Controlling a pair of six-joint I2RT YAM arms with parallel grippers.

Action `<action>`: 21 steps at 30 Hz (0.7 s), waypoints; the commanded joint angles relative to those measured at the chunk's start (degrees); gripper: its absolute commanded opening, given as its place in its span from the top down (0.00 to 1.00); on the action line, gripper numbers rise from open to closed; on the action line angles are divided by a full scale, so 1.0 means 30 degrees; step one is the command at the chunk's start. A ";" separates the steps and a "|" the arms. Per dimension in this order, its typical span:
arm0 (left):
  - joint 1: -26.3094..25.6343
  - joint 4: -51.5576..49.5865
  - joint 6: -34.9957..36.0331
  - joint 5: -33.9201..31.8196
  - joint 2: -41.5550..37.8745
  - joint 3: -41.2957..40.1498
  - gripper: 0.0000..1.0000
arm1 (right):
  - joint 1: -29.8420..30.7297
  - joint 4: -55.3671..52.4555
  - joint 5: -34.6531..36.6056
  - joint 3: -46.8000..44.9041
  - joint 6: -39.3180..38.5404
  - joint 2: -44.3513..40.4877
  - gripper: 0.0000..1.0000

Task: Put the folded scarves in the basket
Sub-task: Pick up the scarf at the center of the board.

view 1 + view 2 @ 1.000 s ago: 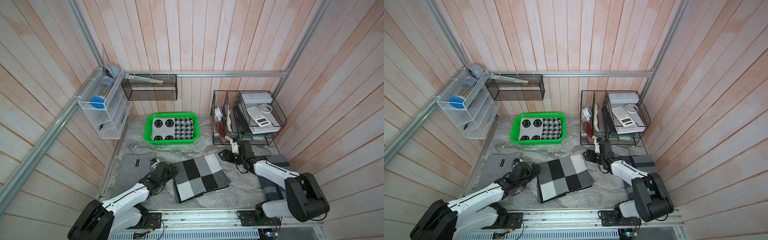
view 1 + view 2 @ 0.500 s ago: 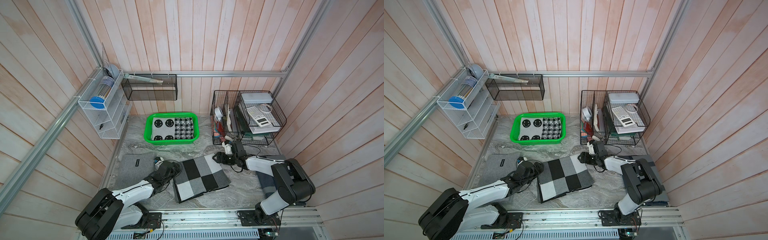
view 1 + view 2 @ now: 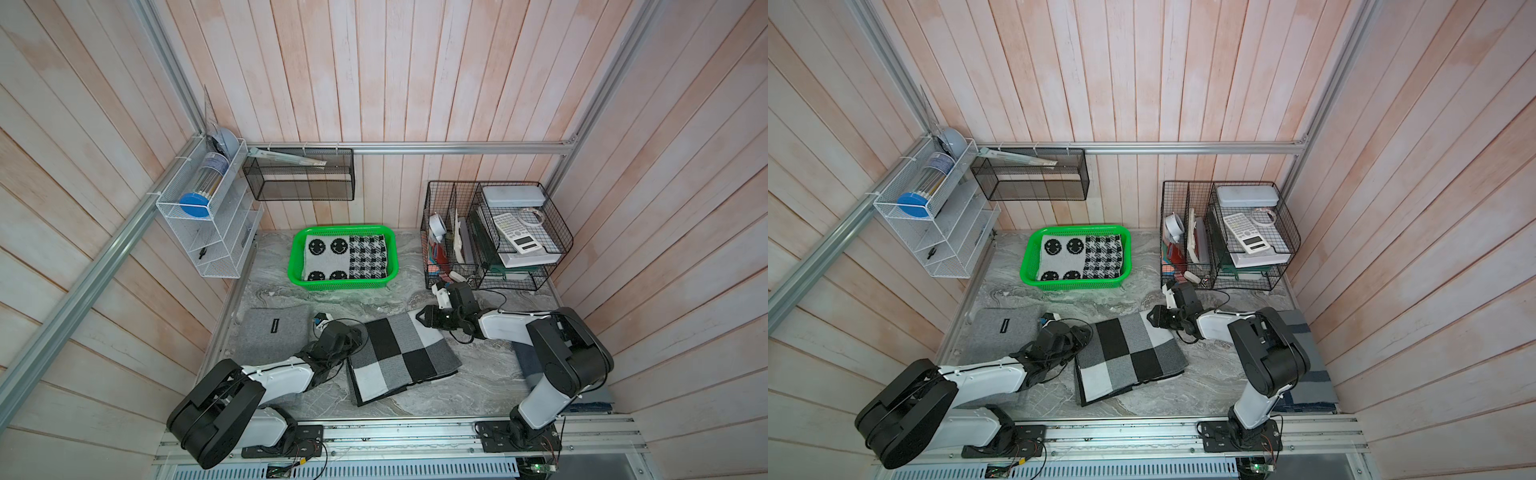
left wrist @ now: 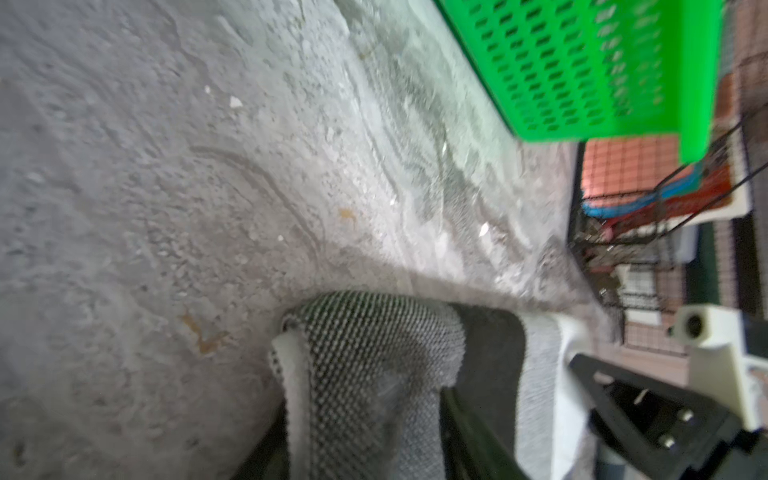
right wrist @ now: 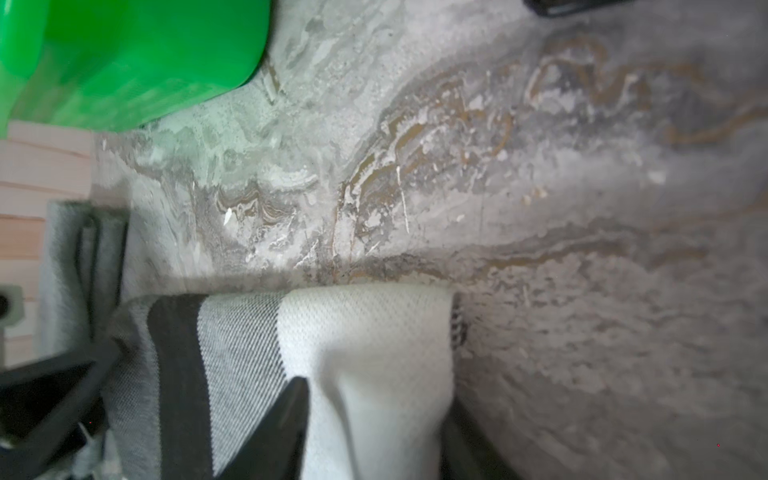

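Lying beside the checked scarf (image 3: 401, 360), grey mat (image 3: 264, 347) bears unreadable black label (image 3: 274, 326).

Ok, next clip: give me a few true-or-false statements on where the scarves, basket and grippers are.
The checked scarf lies on the table, outside the basket. True.
The basket is empty. False: a smiley-patterned scarf lies in it.
The left gripper and right gripper are each closing on a corner of the checked scarf. True.
The calculator lies on the table. False: it sits in the wire organiser.
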 commanded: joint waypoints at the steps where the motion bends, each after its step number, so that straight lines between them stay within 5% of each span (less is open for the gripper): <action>1: -0.0121 -0.0935 0.0428 0.1114 0.0720 -0.0326 0.67 | 0.0183 0.0679 -0.0511 -0.0412 0.0698 0.0119 0.82; 3: -0.0144 -0.0944 0.0696 0.1253 0.0873 0.0018 0.80 | 0.0183 0.0676 -0.0503 -0.0523 0.0619 -0.0150 0.99; 7: -0.0145 -0.0859 0.1453 0.1449 0.0703 0.0664 1.00 | 0.0183 0.1094 -0.0309 -0.1371 0.0435 -0.1498 1.00; 21: 0.0379 -0.3967 0.5008 0.0782 -0.3369 0.2460 1.00 | 0.0212 0.1696 -0.0130 -0.3146 0.1226 -0.7609 1.00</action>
